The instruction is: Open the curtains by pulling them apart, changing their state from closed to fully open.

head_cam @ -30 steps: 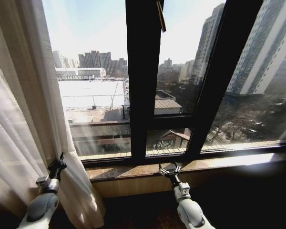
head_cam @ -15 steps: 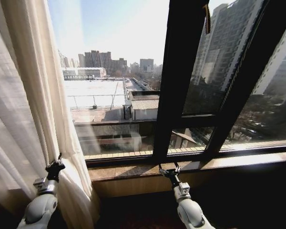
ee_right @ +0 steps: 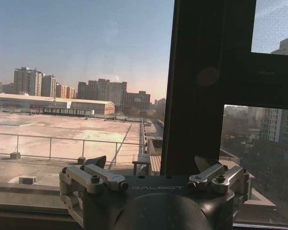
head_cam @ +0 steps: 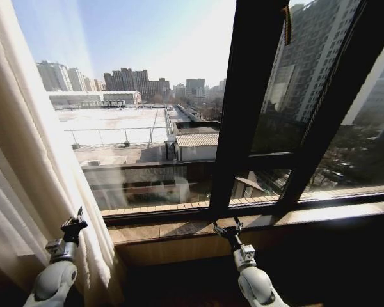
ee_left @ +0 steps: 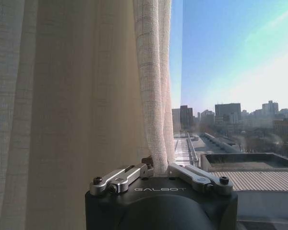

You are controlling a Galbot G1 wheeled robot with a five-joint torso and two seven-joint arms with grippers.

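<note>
The curtains [head_cam: 32, 192] hang bunched at the left of the window as sheer white pleated fabric, with the glass to their right uncovered. My left gripper [head_cam: 73, 224] is low beside their inner edge. In the left wrist view the left gripper [ee_left: 158, 167] is shut on that edge of the curtains [ee_left: 153, 96], which rises straight up from between the fingers. My right gripper [head_cam: 226, 225] hovers just in front of the window sill, below the dark mullion. Its fingers [ee_right: 98, 163] stand apart in the right wrist view with nothing between them.
A dark window frame with a wide mullion [head_cam: 243, 115] crosses the glass. The stone window sill [head_cam: 179, 229] runs just beyond both grippers, with a dark wall below it. City rooftops and towers lie outside.
The window frame has shifted right in the head view, so the camera has moved leftward. The curtain edge held by my left gripper now lies farther left against the skyline, uncovering more glass. The right gripper keeps its pose.
</note>
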